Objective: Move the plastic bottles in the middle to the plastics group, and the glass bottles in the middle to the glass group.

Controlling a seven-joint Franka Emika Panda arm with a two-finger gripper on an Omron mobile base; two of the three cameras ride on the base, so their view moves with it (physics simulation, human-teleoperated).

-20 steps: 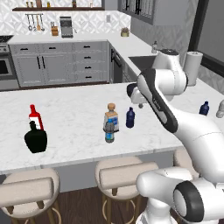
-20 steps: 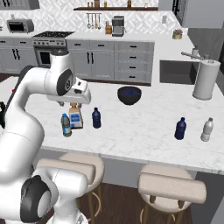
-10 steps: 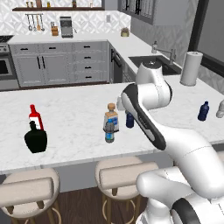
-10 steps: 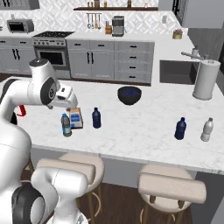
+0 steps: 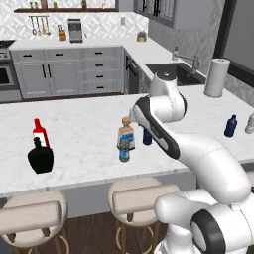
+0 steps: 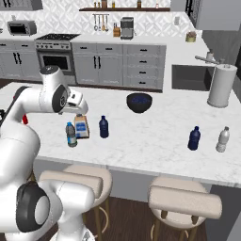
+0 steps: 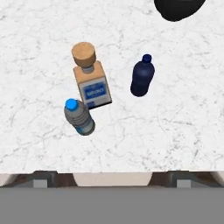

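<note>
In the middle of the white marble counter (image 5: 84, 134), close to its front edge, three bottles stand upright together. The clear bottle with a blue cap (image 7: 79, 117) is nearest to the front edge and stands just beside the flat bottle with a cork stopper (image 7: 90, 81), which has a blue and white label. The dark blue bottle (image 7: 142, 77) stands near them, a little apart, on the side toward the sink end.

The plastics group is near the right end of the counter: a second dark blue bottle (image 6: 193, 138) and a pale whitish bottle (image 6: 222, 139), side by side and not touching. The glass group is near the left end: a red bottle with a white label (image 5: 39, 133) just behind a round black bottle (image 5: 40, 158).

A dark bowl (image 6: 139, 102) sits farther back on the counter, behind the three middle bottles. A paper towel roll (image 6: 222, 85) stands near the sink.

The gripper (image 6: 77, 100) hangs above the three middle bottles and holds nothing. The pictures do not show its fingers clearly, so I cannot tell how wide they stand.
</note>
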